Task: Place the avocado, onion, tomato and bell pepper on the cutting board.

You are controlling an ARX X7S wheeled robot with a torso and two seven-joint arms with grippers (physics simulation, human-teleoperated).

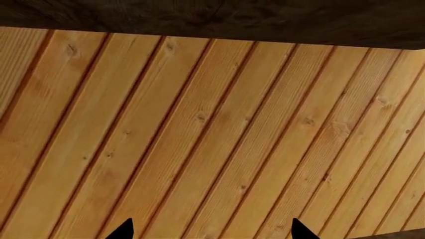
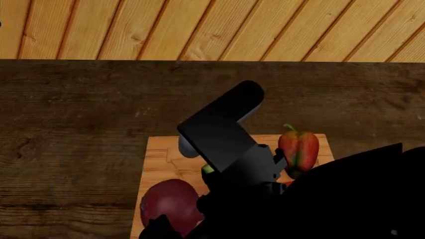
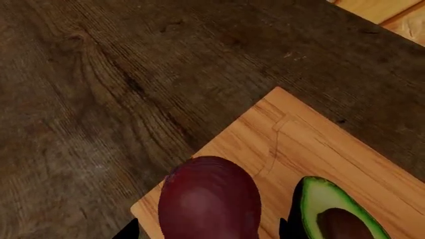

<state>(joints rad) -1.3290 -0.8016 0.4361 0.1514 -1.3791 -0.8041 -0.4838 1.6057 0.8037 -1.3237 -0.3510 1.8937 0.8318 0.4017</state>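
The right gripper (image 3: pixel 206 230) hangs over the cutting board (image 3: pixel 319 144), its dark fingertips spread to either side of the onion (image 3: pixel 209 199), which sits on the board's near corner at the bottom of the right wrist frame; whether the pads touch it I cannot tell. The avocado (image 3: pixel 335 209) lies just beside it, cut face up. In the head view the bell pepper (image 2: pixel 299 149) rests at the board's right side. Only a sliver of the tomato shows. The left gripper (image 1: pixel 211 230) stands open and empty over floor planks, presumably parked clear.

Dark wood table (image 2: pixel 73 124); pale plank floor (image 2: pixel 199 27) beyond far edge.
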